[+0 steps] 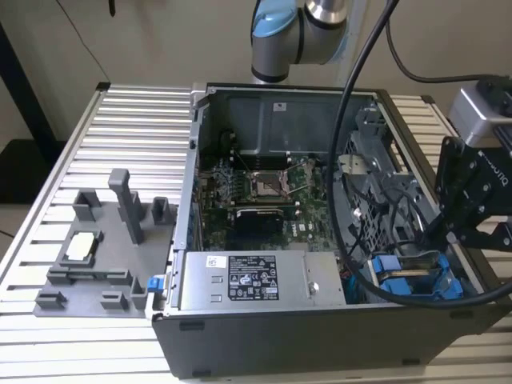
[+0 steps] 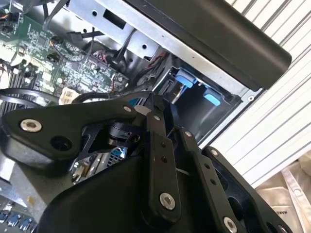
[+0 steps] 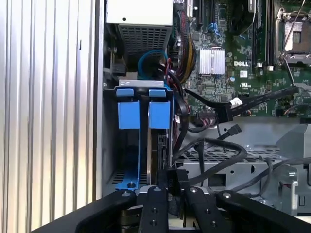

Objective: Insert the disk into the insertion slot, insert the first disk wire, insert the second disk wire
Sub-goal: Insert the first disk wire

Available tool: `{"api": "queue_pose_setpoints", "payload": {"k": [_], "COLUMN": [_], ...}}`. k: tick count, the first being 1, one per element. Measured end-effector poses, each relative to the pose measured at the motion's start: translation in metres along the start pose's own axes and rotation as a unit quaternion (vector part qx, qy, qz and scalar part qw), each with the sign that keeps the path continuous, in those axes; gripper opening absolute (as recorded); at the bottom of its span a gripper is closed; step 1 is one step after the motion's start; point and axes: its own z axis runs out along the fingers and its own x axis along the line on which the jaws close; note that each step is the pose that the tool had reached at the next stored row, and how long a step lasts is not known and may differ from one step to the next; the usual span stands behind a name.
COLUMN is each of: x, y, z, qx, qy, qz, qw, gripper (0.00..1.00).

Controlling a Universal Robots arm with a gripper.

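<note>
My black gripper (image 1: 448, 238) hangs over the open computer case's corner at the exterior view's right, pointing down into the insertion slot (image 1: 416, 280), a dark bay with blue rails and tabs. In both wrist views its fingers (image 3: 163, 182) stand close together with a narrow dark gap; what lies between them is hidden. Two blue tabs (image 3: 129, 114) mark the slot's far end (image 2: 194, 104). A dark slab (image 3: 157, 145) stands edge-on beside a blue rail; I cannot tell whether it is the disk. Loose black wires (image 3: 214, 145) with a connector (image 3: 234, 130) lie just beside the gripper (image 3: 172, 175).
A grey power-supply box (image 1: 248, 280) fills the case's front, with the green motherboard (image 1: 264, 192) behind it. A thick black cable (image 1: 344, 160) drapes across the case. A grey fixture plate (image 1: 96, 256) sits on the slatted table (image 1: 120, 120) at the exterior view's left.
</note>
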Motion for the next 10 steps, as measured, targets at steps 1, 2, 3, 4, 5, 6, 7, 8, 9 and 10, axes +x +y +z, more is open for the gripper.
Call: {"api": "queue_pose_setpoints", "payload": {"k": [1, 2, 3, 4, 5, 6, 7, 8, 9, 10], "x": [0.0003, 0.0003, 0.0003, 0.0003, 0.0003, 0.0003, 0.0004, 0.0005, 0.0005, 0.0006], "y": [0.0, 0.0, 0.0, 0.0, 0.0, 0.0, 0.0, 0.0, -0.0001, -0.0001], "z": [0.0, 0.0, 0.0, 0.0, 0.0, 0.0001, 0.0007, 0.0015, 0.0023, 0.0032], "qx": [0.0, -0.0002, -0.0004, -0.0006, -0.0007, -0.0007, -0.0007, -0.0007, -0.0007, -0.0007], "qy": [0.0, -0.0001, -0.0001, -0.0001, -0.0001, 0.0, -0.0001, -0.0001, -0.0001, -0.0001], "qz": [0.0, 0.0, 0.0, 0.0, 0.0, 0.0, 0.0, 0.0, 0.0, 0.0], "qw": [1.0, 1.0, 1.0, 1.0, 1.0, 1.0, 1.0, 1.0, 1.0, 1.0], "gripper": [0.19, 0.19, 0.19, 0.19, 0.19, 0.19, 0.19, 0.19, 0.19, 0.19]}}
